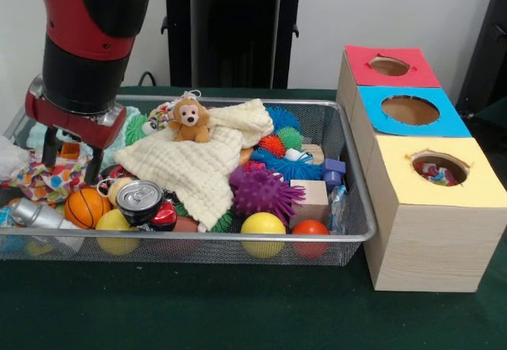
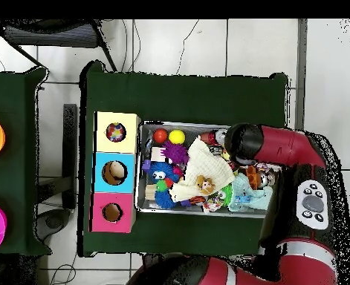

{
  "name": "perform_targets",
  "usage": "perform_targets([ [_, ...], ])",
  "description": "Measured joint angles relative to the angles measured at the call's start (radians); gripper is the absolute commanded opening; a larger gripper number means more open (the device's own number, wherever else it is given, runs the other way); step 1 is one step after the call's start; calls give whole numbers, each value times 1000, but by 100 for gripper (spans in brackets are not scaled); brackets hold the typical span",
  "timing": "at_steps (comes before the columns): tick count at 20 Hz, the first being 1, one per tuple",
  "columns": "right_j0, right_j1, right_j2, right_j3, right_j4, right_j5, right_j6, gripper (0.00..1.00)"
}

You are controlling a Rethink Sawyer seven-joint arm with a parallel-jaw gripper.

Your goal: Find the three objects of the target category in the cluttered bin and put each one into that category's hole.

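A: Where is the gripper [image 1: 72, 162]?

B: Down in the left end of the wire bin [image 1: 354, 177] in the front view. Its two dark fingers [image 1: 50, 149] stand wide apart, tips among the patterned cloth [image 1: 47, 182], with something orange showing between them higher up. Whether they grasp anything, I cannot tell.

A: And the sorting box?

B: The wooden box [image 1: 428, 243] sits just beside the bin's right end. Its long axis runs from near to far, holes facing up: yellow hole [image 1: 439, 167] nearest, blue hole [image 1: 409, 110] in the middle, red hole [image 1: 389, 66] farthest. Something colourful lies inside the yellow one.

A: What fills the bin?

B: A cream cloth [image 1: 198, 168] drapes across the middle, a small toy monkey [image 1: 189, 121] sitting upright on it. A purple spiky ball [image 1: 262, 191] lies to its right, a soda can [image 1: 140, 199] roughly upright near the front, lid facing up, beside a mini basketball [image 1: 85, 206]. A yellow ball [image 1: 262, 226] and a red ball [image 1: 310, 229] rest against the front wall.
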Motion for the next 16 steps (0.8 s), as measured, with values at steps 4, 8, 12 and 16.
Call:
perform_targets([
  [4,0,9,-12,0,0,0,0,100],
  [8,0,24,-30,0,0,0,0,100],
  [12,1,38,-46,0,0,8,0,100],
  [16,1,53,-63,0,0,23,0,100],
])
